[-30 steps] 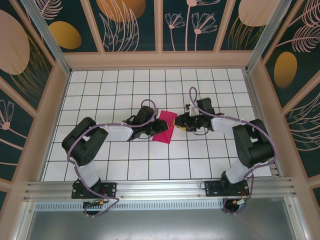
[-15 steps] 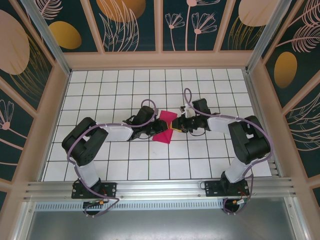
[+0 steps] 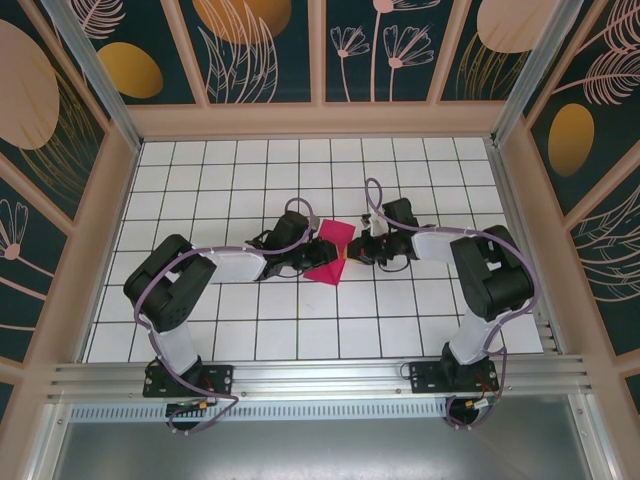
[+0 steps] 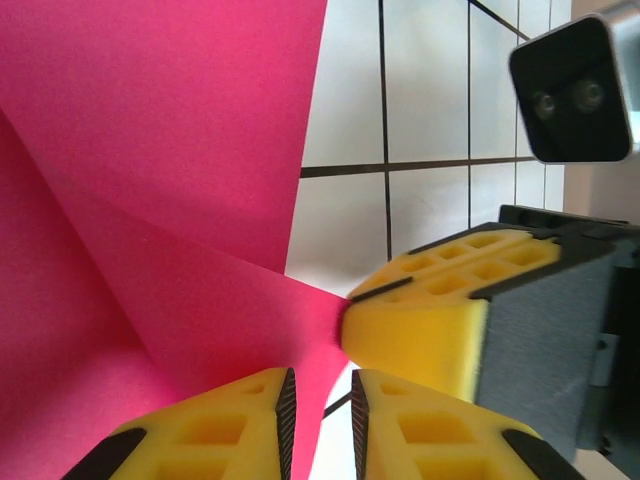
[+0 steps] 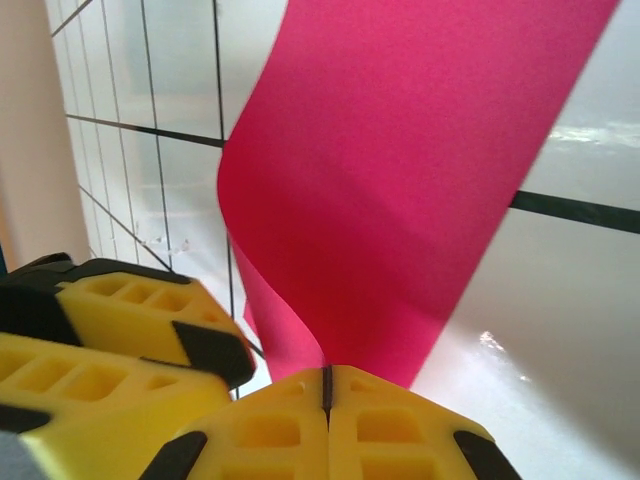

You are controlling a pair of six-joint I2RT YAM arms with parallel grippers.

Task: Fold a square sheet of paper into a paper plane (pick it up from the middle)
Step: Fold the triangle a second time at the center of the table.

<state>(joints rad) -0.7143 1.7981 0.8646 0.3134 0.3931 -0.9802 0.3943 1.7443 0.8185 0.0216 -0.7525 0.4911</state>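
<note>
The magenta sheet of paper (image 3: 330,254) lies on the white tiled table (image 3: 250,180) just left of the frame's centre in the top view, partly folded, with a gripper at each side of it. The left gripper (image 3: 303,262) sits at the sheet's left edge, where it was a second ago. The right gripper (image 3: 355,250) has come leftward since then and now meets the sheet's right edge, its forearm drawn in after it. Half a second back the sheet showed a split, raised flap; now it still does. In the right wrist view the right gripper (image 5: 325,378) has its yellow fingers pressed flat together on the lower edge of the curling sheet (image 5: 420,150), with a finger (image 5: 130,305) of the other arm at lower left. In the left wrist view the left gripper (image 4: 320,390) shows only a thin slit with a point of the sheet (image 4: 150,150) running into it. It doesn't seem nipped, though the frame's bottom edge cuts the contact off. A finger (image 4: 415,325) of the right arm touches that same point.
</note>
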